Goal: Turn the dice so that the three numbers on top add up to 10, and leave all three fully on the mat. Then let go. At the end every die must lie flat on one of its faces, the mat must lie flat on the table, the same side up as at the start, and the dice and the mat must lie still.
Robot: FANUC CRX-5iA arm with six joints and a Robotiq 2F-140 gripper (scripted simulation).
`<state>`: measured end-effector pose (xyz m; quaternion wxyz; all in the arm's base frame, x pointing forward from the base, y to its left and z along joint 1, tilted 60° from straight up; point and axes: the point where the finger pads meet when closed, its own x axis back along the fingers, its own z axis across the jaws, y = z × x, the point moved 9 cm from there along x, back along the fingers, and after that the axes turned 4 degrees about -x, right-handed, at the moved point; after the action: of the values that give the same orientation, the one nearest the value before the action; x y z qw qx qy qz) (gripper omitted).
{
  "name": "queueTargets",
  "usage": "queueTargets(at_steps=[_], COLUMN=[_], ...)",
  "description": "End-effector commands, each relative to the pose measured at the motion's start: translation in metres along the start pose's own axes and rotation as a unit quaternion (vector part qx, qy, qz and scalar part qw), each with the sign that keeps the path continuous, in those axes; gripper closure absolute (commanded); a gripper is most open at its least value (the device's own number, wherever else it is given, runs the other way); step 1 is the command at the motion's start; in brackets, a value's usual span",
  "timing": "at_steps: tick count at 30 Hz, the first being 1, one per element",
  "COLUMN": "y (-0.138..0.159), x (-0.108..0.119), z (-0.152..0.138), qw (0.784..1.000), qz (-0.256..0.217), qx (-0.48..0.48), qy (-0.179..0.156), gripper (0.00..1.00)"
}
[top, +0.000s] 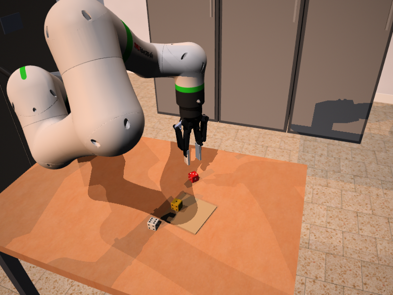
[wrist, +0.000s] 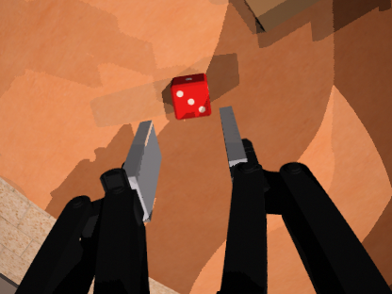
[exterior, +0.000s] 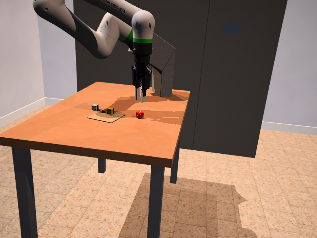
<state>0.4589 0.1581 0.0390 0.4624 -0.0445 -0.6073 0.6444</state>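
Orange, patchy with shadow, the table (top: 253,254) (exterior: 76,133) (wrist: 184,188) stands before us on a speckled tile floor (top: 333,238) (exterior: 217,217) (wrist: 19,221), with tall brown cabinets (top: 257,63) at twelve o'clock in the top view. There we see the tan mat (top: 203,211) (exterior: 107,117) (wrist: 280,10) lying flat, the yellow die (top: 176,204) (exterior: 110,110) on it toward ten. Off the mat sit the red die (top: 193,177) (exterior: 139,114) (wrist: 190,98) at twelve and the white die (top: 153,223) (exterior: 95,106) just beyond nine. Above the table, our gripper (top: 192,158) (exterior: 140,99) (wrist: 188,133) has its fingers partly apart, nothing between them, touching no die. We cannot make out every pip; our wrist view cuts the mat off at one o'clock and leaves out the yellow and white dice.
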Motion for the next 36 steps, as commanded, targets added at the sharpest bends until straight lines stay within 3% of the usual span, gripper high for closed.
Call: queueTargets(at_steps=[1, 24, 36], y=[0.0, 0.0, 0.0], x=[0.0, -0.002, -0.014], z=[0.0, 0.0, 0.0], qw=[1.0, 1.0, 1.0], qz=[0.0, 0.0, 0.0], qx=[0.0, 0.0, 0.0], qy=[0.0, 0.0, 0.0], gripper=[0.72, 0.72, 0.72])
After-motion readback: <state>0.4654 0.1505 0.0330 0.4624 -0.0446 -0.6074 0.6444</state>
